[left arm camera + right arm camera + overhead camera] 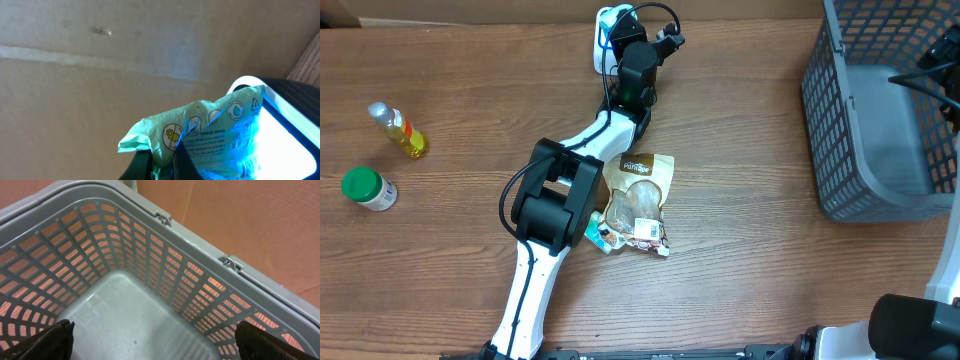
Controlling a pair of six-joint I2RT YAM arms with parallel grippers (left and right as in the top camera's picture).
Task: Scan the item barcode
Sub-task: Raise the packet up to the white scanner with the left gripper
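The item is a pale green pack of tissue wipes [210, 130], pinched at its crimped end by my left gripper [162, 161], which is shut on it. The pack is pressed close to the white scanner [287, 135], whose window glows blue-white over the print. From overhead the left gripper [620, 25] sits at the scanner [601, 52] by the table's back edge, and the pack is mostly hidden there. No barcode shows on the visible face. My right gripper [152, 336] hangs open and empty above the floor of the grey basket [150, 265].
A brown snack pouch [640, 195] with other small packets lies mid-table beside the left arm. A yellow bottle [400, 130] and a green-lidded jar [368, 188] stand at the left. The grey basket [830, 120] fills the right side. A cardboard wall [100, 75] stands behind the scanner.
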